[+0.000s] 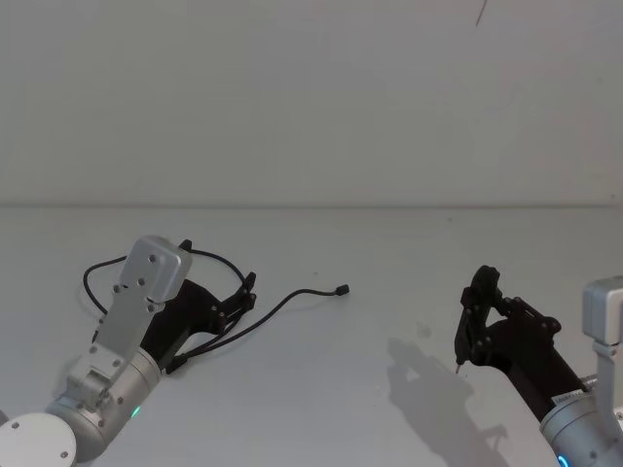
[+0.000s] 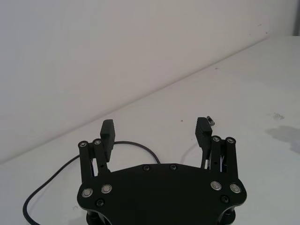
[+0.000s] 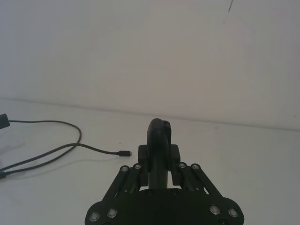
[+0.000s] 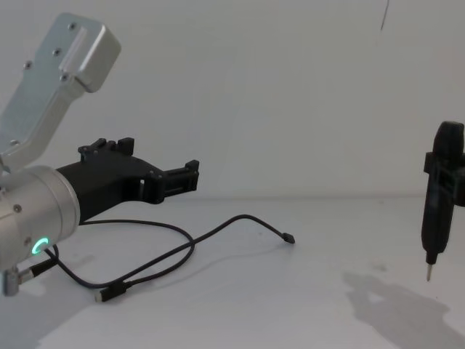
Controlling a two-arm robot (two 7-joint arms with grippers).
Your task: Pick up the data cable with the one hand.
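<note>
Left gripper (image 2: 155,126) above data cable (image 2: 133,143)

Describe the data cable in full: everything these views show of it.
The data cable is a long, thin black cord, rubbery-looking, lying slack in loose curves on the white table, to the robot's left of centre. One small plug points toward the table's middle; the other plug lies nearer the robot. Part of the cord runs beneath the left arm. The left end effector hovers open above it, not touching, so nothing holds it.
</note>
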